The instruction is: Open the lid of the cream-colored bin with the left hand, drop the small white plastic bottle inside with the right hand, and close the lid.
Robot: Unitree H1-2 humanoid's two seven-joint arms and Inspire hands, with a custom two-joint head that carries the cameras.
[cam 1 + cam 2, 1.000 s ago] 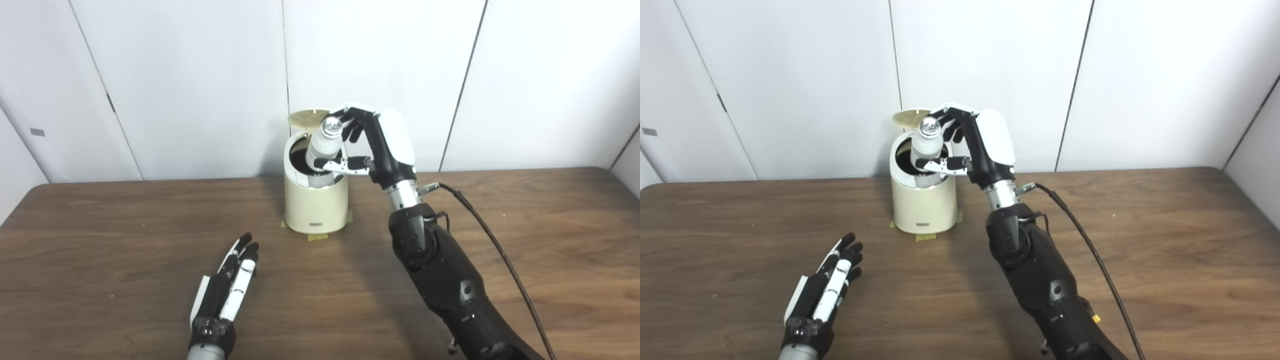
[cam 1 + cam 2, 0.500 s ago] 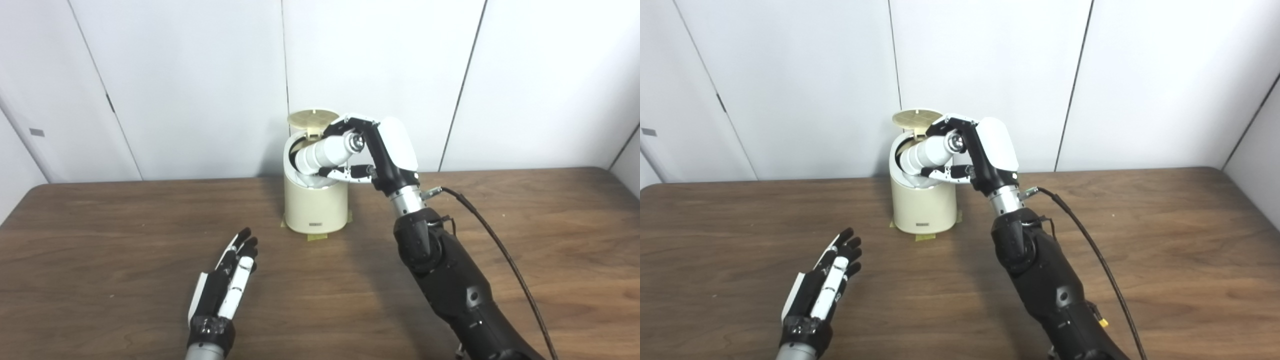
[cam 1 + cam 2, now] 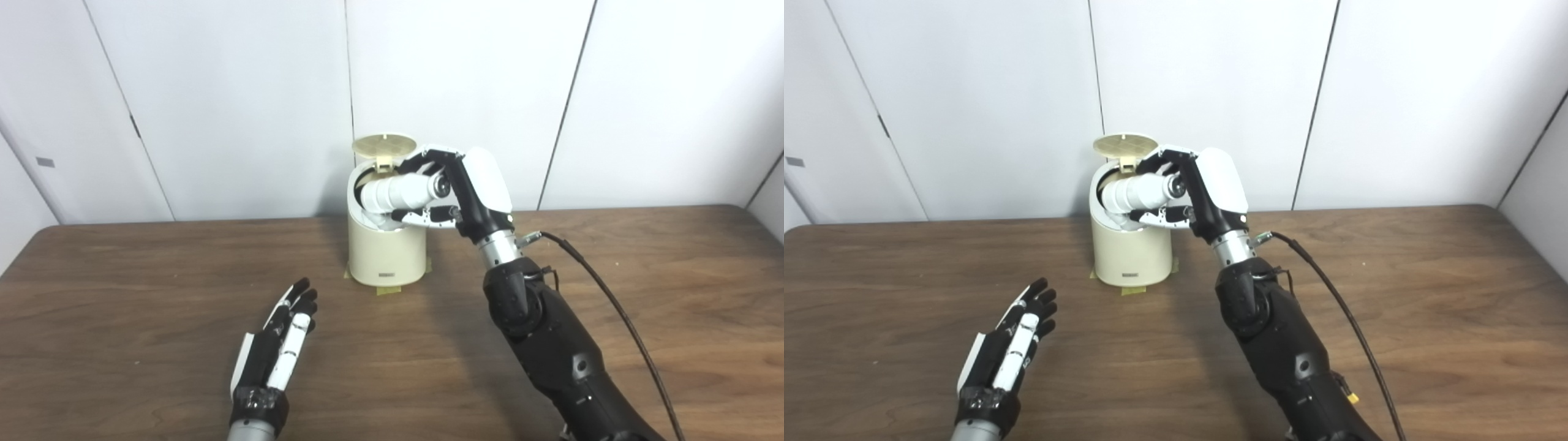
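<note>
The cream-colored bin (image 3: 386,257) stands at the back middle of the table, its round lid (image 3: 384,146) tipped up at the rear. The small white plastic bottle (image 3: 401,191) lies tilted across the bin's mouth, base end over the dark opening, cap toward the palm. My right hand (image 3: 456,190) is shut on the bottle beside the bin's right rim. My left hand (image 3: 282,343) is held upright, open and empty, above the table in front of the bin and to its left.
Tape patches (image 3: 388,290) hold the bin's base to the wooden table (image 3: 122,294). A black cable (image 3: 612,312) runs from the right wrist down along the right arm (image 3: 551,349). White wall panels stand behind.
The right hand has tipped the bottle from upright to nearly lying across the bin's mouth and lowered it slightly. The left hand has stayed put.
</note>
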